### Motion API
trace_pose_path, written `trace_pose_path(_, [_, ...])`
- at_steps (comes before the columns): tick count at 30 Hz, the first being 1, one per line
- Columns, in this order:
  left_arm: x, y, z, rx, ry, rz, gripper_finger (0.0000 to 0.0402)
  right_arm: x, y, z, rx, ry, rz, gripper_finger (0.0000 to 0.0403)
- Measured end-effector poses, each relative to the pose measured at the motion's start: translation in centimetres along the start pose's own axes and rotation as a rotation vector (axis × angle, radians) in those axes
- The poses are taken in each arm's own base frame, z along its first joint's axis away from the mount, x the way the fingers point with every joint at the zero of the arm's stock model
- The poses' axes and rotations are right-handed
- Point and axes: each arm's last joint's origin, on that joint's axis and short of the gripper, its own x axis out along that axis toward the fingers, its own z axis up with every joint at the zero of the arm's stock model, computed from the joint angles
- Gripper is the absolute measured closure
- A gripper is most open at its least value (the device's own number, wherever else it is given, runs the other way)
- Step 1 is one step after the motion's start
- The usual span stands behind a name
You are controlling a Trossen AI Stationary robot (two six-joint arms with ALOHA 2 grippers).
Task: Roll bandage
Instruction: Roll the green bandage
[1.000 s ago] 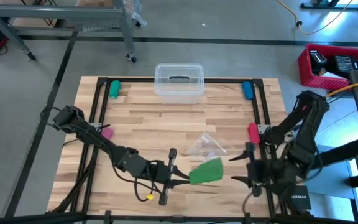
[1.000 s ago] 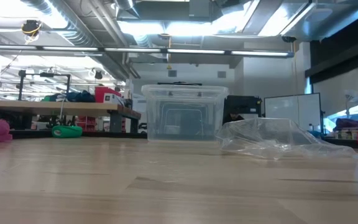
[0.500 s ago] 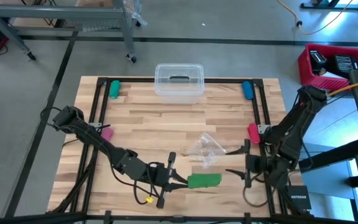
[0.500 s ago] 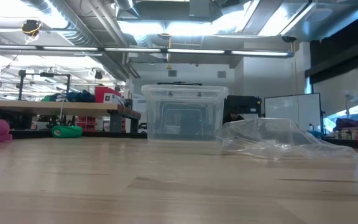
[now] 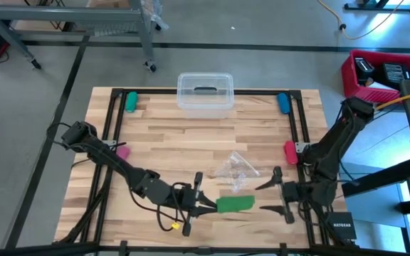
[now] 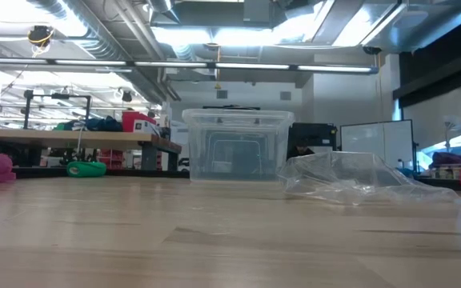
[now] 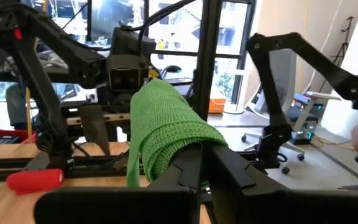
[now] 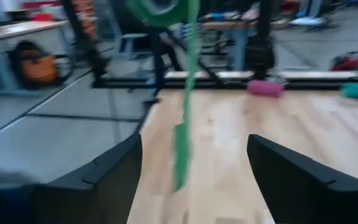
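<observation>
Near the front edge of the wooden worktop [image 5: 191,139], the left tool [image 5: 206,207] was clenched on one end of the bright green bandage [image 5: 235,205], which stretched toward the right tool [image 5: 267,198]. Seen from the left wrist, the fabric draped over that tool's dark fingers [image 7: 191,171] in a folded, rounded bundle. The right tool stood just beyond the strip's far end, its two fingers spread wide and released, holding nothing; from its wrist camera the bandage appeared as a thin green band hanging down between the fingers, apparently clear of them, though that picture was blurred. A crumpled clear plastic bag [image 5: 235,168] lay just behind the bandage. Farther back, a lidded clear plastic box [image 5: 205,94] sat at the rear edge, with a green roll [image 5: 130,102] and a blue roll [image 5: 283,103] at the back corners and pink [image 5: 123,151] and red [image 5: 290,151] rolls at the sides.
</observation>
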Motion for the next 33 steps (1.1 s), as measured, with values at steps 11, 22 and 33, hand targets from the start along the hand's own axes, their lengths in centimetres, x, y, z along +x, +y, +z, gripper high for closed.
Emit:
trace_pose_path(11, [0.4,0.8,-0.2,-0.03,0.01,0.023,0.0391,3.8,-1.3,0.2,-0.028,-0.063,-0.024,0.015])
trace_pose_path(22, [0.3,0.3,0.5,-0.054,-0.055,-0.125,0.0391,5.1,-2.8,1.0,-0.261,-0.093,-0.167,0.0387])
trace_pose_path(33, [0.3,-0.1,0.9,-0.078,-0.078,-0.263,0.0391,6.1,-4.5,3.8,-0.444,-0.228,-0.3,0.0398])
